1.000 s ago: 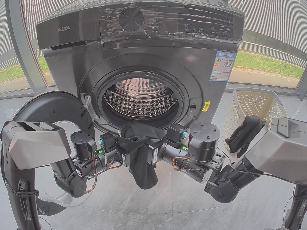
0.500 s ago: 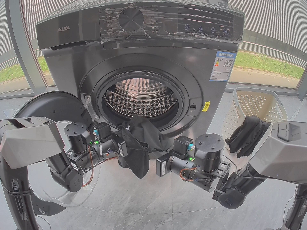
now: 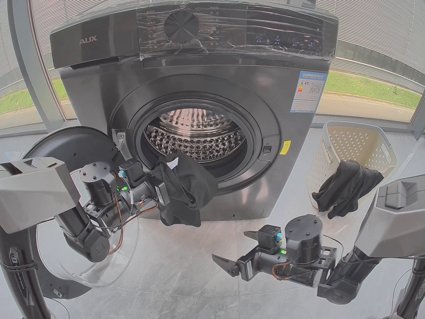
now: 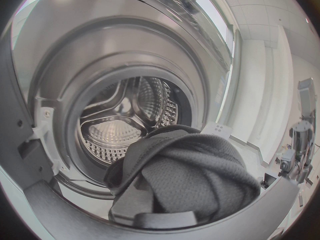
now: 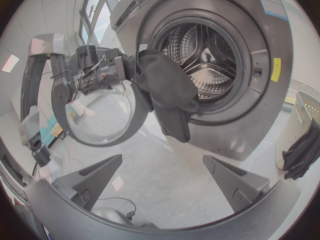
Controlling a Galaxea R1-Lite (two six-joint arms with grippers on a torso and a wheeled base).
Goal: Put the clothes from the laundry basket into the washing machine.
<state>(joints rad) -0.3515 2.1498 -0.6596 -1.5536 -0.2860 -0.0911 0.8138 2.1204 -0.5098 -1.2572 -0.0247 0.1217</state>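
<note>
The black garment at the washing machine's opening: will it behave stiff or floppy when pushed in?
Probably floppy: the black garment folds over itself and sags in loose lobes. Likely light, since a single grasp holds all of it up. Its knitted-looking surface seems soft, not slick, so it may catch on the washing machine rim.

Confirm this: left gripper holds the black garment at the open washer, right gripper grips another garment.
Wrong on the right gripper: the right wrist view shows it open and empty. The left gripper does hold the black garment at the open washer.
</note>
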